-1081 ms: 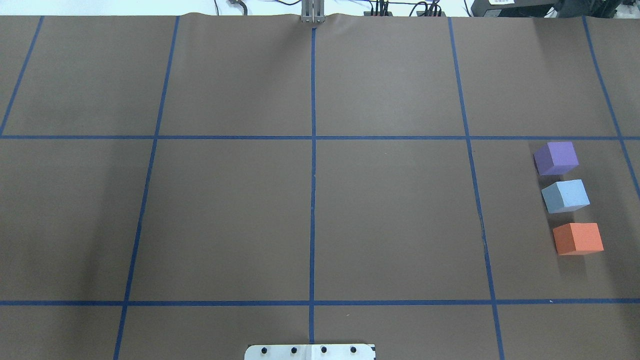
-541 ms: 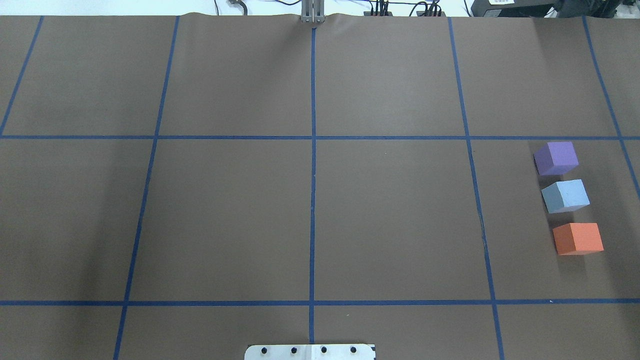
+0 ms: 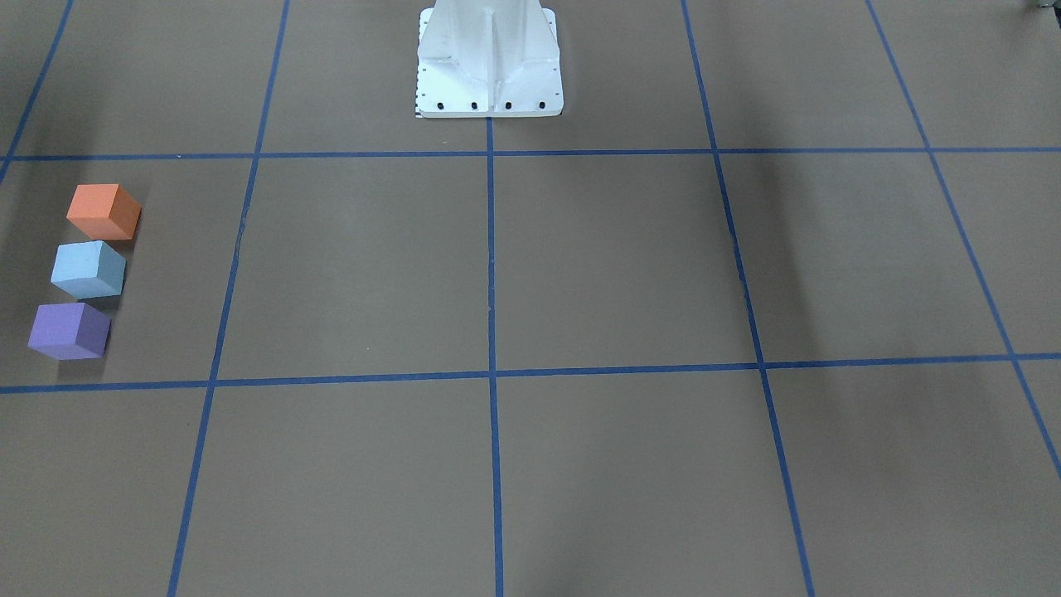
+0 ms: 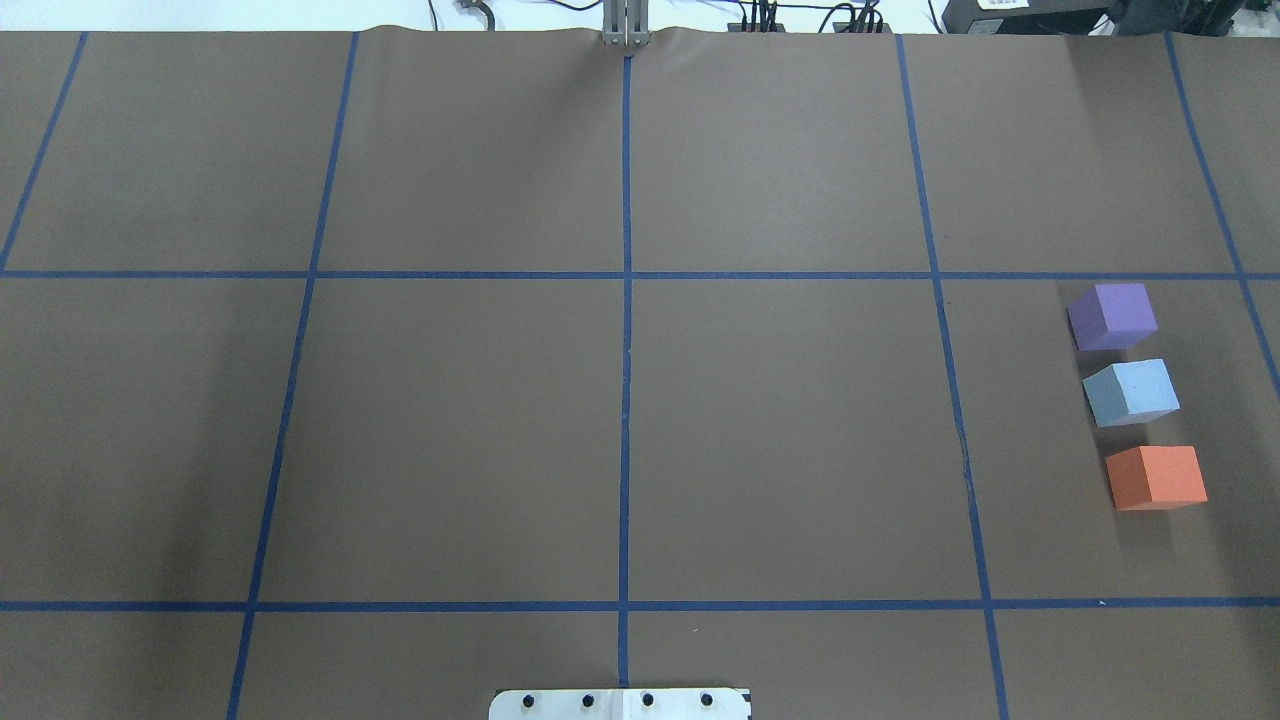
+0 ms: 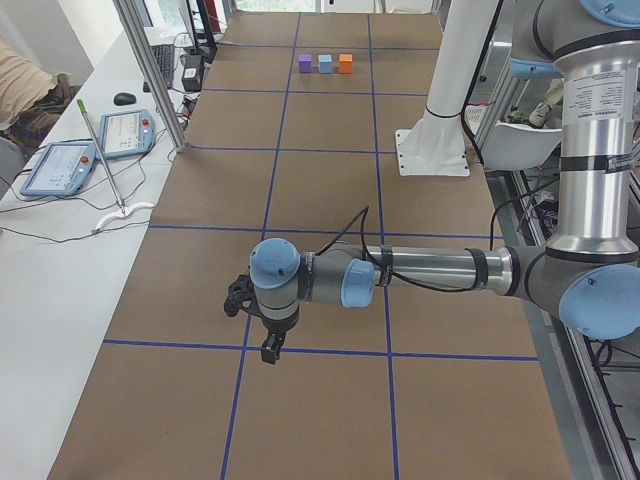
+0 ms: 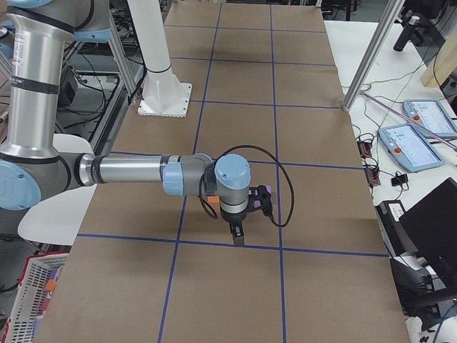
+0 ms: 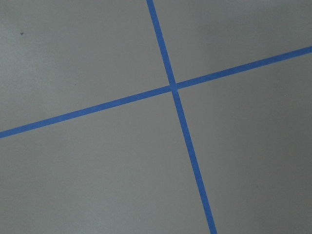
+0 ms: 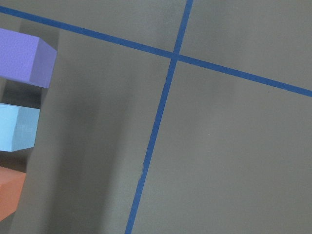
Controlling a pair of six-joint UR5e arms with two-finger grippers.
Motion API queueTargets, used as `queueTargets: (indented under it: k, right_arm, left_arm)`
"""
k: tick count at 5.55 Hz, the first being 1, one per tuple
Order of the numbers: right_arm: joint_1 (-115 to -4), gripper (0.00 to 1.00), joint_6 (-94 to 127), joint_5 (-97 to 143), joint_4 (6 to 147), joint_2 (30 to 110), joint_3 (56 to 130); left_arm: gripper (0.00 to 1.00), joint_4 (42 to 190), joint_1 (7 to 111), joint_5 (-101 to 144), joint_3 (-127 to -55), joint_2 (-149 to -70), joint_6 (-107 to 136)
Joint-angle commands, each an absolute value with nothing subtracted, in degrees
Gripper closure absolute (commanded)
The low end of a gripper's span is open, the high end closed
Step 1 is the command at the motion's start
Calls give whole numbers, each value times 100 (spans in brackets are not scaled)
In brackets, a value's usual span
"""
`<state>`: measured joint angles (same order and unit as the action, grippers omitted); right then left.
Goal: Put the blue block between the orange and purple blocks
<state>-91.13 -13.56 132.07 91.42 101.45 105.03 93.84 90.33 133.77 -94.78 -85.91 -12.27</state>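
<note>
The blue block (image 4: pixel 1131 392) is found seated on the tabletop (image 4: pixel 780 430) between purple block (image 4: pixel 1112 316) and orange block (image 4: pixel 1156 477), small gaps both sides; it is judged light matte foam, best gripped across faces clear of neighbours; state of both jaws cannot be told.

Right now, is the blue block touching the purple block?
Apart. The right wrist view shows a strip of shadowed table between the blue block and the purple block.
</note>
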Motion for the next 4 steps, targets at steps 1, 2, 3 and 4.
queueTargets:
  k: [1, 2, 3, 4]
  right_arm:
    - [-9105, 0, -1354, 13210, 9141, 10143, 10503]
    - [-9105, 0, -1354, 13210, 9141, 10143, 10494]
    - [-9105, 0, -1354, 13210, 9141, 10143, 10451]
    - [-9097, 0, -1354, 13210, 9141, 10143, 10450]
  left_arm:
    - [0, 9378, 9053, 13377, -9483, -8578, -1222]
    - [0, 9378, 9061, 13377, -9483, -8569, -1187]
    - [0, 9387, 9062, 13377, -9492, -8491, -1187]
    - [0, 9387, 9062, 13386, -9501, -8482, -1187]
